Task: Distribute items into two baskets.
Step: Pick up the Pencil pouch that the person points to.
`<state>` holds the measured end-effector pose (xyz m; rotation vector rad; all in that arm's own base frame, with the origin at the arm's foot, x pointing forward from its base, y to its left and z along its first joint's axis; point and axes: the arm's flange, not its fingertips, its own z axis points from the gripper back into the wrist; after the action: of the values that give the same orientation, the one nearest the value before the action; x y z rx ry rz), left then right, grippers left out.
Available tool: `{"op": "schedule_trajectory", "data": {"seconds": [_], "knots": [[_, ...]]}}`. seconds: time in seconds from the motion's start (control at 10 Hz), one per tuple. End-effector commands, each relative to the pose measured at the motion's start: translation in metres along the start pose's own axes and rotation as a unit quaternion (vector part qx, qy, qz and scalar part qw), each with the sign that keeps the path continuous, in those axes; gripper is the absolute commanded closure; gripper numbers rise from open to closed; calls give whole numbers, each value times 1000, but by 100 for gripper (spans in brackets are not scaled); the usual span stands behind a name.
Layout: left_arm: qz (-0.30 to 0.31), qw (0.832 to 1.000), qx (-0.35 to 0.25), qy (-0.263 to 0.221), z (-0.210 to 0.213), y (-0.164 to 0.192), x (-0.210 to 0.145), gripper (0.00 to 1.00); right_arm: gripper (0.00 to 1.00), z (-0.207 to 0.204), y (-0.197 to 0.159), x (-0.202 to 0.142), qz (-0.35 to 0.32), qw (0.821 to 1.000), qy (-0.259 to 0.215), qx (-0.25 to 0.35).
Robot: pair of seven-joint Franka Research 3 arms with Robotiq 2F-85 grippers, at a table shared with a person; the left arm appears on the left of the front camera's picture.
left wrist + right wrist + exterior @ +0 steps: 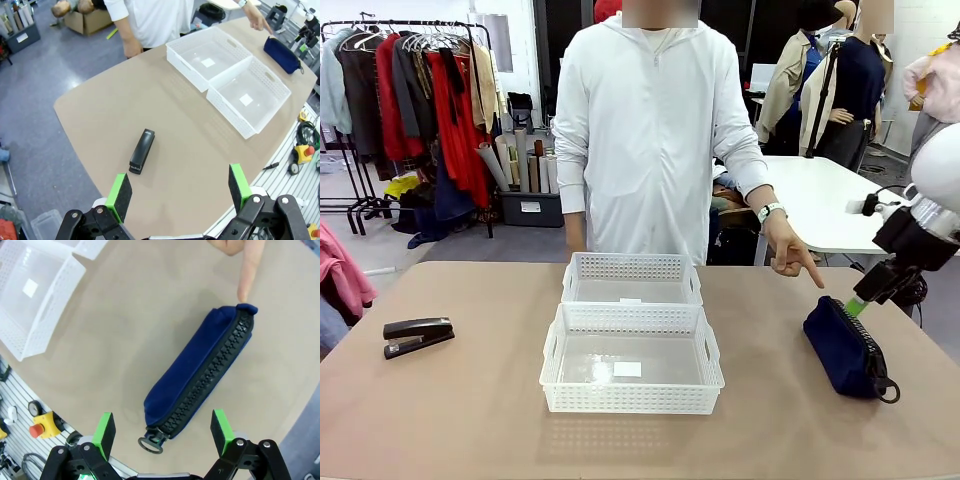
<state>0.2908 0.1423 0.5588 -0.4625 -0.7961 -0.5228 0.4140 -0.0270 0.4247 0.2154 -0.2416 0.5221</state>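
The dark navy zippered pouch (847,347) lies at the table's right side. My right gripper (858,304) hangs open just above its near end. In the right wrist view the pouch (200,372) lies slantwise beyond the open right gripper (163,431), nothing between the pads. A person's finger (247,280) points at the pouch's far tip. The black stapler (418,335) rests at the table's left. My left gripper (179,189) is open high up, short of the stapler (142,151). The two baskets stand empty in the middle.
The person stands at the far edge, one hand (795,258) stretched toward the pouch. The tan table (470,420) has bare room at the front left. The left wrist view takes in both baskets (227,114) (184,69) and the pouch (282,49).
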Motion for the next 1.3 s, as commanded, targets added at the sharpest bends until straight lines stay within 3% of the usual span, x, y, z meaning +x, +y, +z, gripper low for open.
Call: {"op": "schedule_trajectory", "data": {"seconds": [0.0, 0.4, 0.7, 1.2], "knots": [[-4, 1000, 0, -3, 0, 0, 2, 0, 0, -8, -5, 11, -11, 999, 26, -37], [-4, 1000, 0, -3, 0, 0, 2, 0, 0, -50, -11, 18, -37, 989, 56, -135], [-4, 1000, 0, -3, 0, 0, 2, 0, 0, -71, -20, 23, -50, 988, 50, -135], [-4, 1000, 0, -3, 0, 0, 2, 0, 0, -105, -26, 26, -126, 983, 42, -126]]}}
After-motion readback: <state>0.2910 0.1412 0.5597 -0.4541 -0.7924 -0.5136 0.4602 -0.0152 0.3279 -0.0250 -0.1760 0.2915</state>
